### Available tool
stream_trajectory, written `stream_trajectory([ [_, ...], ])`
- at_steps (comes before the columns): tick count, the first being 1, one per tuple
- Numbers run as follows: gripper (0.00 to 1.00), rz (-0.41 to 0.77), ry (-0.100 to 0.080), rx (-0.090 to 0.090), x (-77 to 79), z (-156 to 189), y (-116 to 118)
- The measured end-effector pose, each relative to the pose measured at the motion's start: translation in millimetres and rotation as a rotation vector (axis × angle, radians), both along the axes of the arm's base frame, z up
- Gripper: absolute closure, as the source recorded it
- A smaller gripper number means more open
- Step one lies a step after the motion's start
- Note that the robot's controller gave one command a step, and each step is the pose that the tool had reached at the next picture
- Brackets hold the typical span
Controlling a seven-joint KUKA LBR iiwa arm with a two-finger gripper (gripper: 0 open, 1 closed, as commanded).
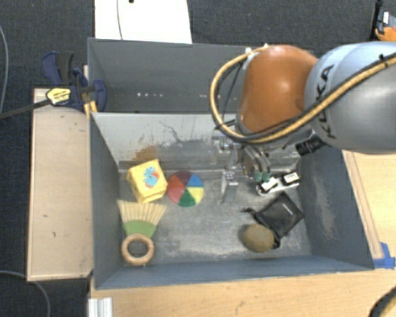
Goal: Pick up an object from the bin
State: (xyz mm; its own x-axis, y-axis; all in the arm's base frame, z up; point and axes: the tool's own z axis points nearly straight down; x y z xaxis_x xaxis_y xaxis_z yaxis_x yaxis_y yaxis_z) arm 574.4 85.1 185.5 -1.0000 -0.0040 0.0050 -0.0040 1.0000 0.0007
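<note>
Item 1. Bin (158,71): grey metal, rectangular, sloping walls, scuffed floor with a rust-coloured smear by the back wall.

Item 2. Arm (369,91): silver-grey, entering from the view's right, with an orange domed cover (277,84) at the wrist and a loop of yellow-and-black cable (218,104) round it.

Item 3. End effector (230,183): metal, hanging below the orange cover over bare floor in the middle of the bin. Whether it is apart or together cannot be told from this angle.

Item 4. Multicoloured ball (185,189): red, blue, yellow and green segments, on the floor left of centre. It is the nearest thing to the end effector, just beside it on the view's left and apart from it.

Item 5. Yellow cube (147,180): coloured picture on its face, touching or almost touching the ball's left side.

Item 6. Cream fan-shaped piece (140,216): green band at its narrow end, with a tan ring (138,248) just below, in the front left corner.

Item 7. Black flat pouch (282,215): tilted, right of centre, near the end effector.

Item 8. Olive-brown rounded lump (258,238): touching the pouch's front edge.

Item 9. Small white-and-black piece (277,183): just behind the pouch. It cannot be told whether it belongs to the robot or to the bin.
</note>
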Motion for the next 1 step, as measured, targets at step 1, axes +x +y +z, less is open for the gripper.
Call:
stream_trajectory([
  [1,0.0,-0.002,-0.008,0.0,1.7,4.5,-0.5],
])
